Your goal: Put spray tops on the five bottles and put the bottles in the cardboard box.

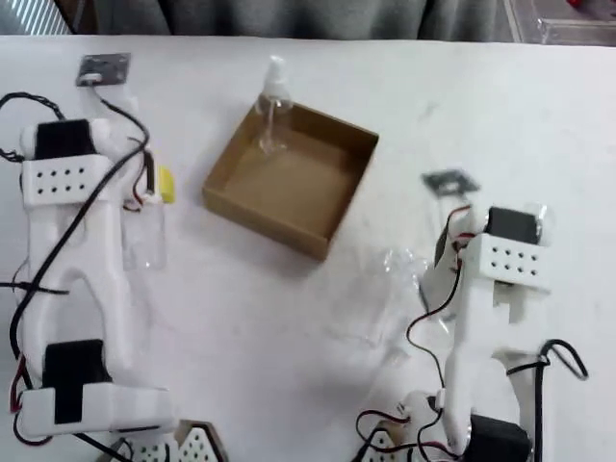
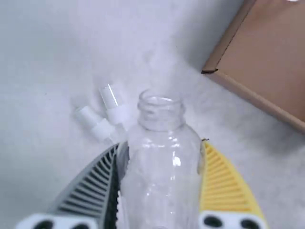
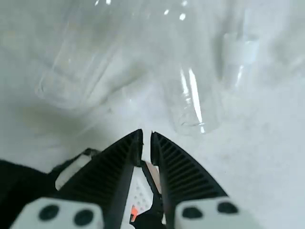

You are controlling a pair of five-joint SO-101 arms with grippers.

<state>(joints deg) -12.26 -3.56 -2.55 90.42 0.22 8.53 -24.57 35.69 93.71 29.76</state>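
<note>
Clamping the held bottle (image 2: 164,176) round its body, the left gripper (image 2: 161,149) had its grey and yellow fingers pressed on opp. sides of the clear plastic. In the left wrist view the bottle's long axis ran bottom to top through the centre of the frame. Its open neck pointed toward the top edge, w/ no top on it. 2 white spray tops (image 2: 102,119) lay on the table (image 1: 500,106) just left of that neck, side by side, both tilted toward the upper left. The corner of the cardboard box (image 2: 267,62) filled the upper right of that frame, apart from the bottle.

In the high view the box sat upper centre, turned at a slant. 1 capped bottle (image 1: 272,106) stood upright at its upper-left corner, apparently inside, spray top uppermost and long axis vertical. The left arm ran up the left side of the frame, w/ the yellow finger showing just left of the box.

The right gripper (image 3: 146,136) was narrow: black fingers nearly together, only a slit between them, nothing held. Beyond its tips the loose bottles (image 3: 193,95) lay flat on the table, 1 lengthwise up the frame and another slanting at upper left. Which ends were necks I couldn't tell. In the high view they showed faintly right of centre, beside the right arm.
</note>
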